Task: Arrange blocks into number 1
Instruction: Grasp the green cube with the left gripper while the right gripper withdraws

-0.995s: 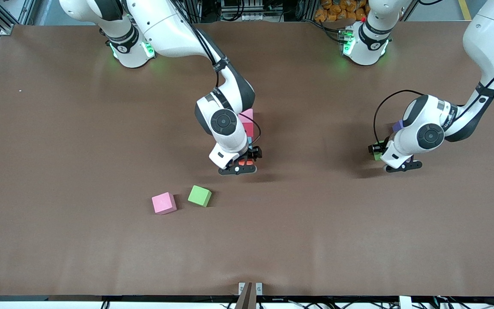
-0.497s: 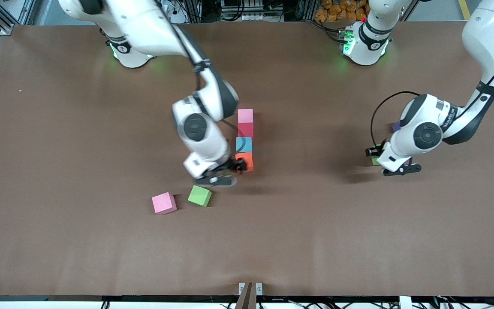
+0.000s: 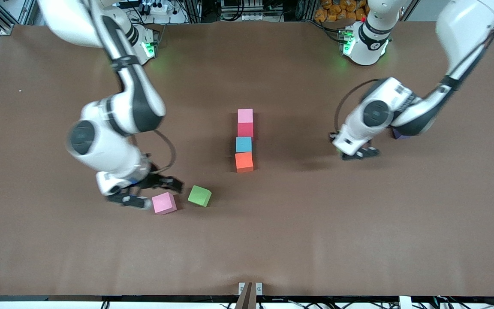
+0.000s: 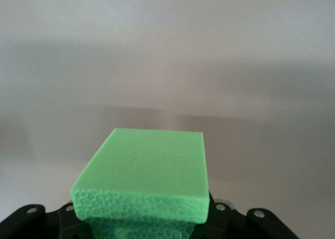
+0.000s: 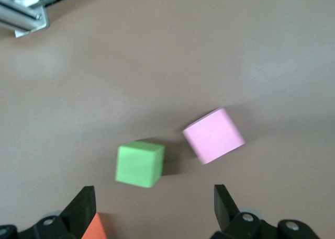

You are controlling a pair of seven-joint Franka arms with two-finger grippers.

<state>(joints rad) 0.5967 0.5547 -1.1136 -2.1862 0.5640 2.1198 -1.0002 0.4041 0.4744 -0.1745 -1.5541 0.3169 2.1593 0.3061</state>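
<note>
Four blocks form a straight column mid-table: pink point(image 3: 245, 115), red point(image 3: 245, 129), light blue point(image 3: 243, 144) and orange point(image 3: 244, 162), the orange one nearest the front camera. A loose pink block point(image 3: 164, 202) and a loose green block point(image 3: 199, 195) lie nearer the camera, toward the right arm's end. My right gripper point(image 3: 152, 193) hovers open right beside the loose pink block, holding nothing. In its wrist view the green block point(image 5: 140, 163) and pink block point(image 5: 213, 135) lie ahead of the open fingers. My left gripper point(image 3: 355, 153) is shut on another green block point(image 4: 144, 176), above the table toward the left arm's end.
A purple block point(image 3: 399, 134) lies on the table, partly hidden under the left arm's forearm. The brown table point(image 3: 272, 240) stretches wide toward the front camera. A small metal bracket point(image 3: 250, 288) sits at the table's front edge.
The right gripper left the orange block at the column's near end and swung over to the loose pink block. The left gripper carried its green block toward the column, away from the purple block.
</note>
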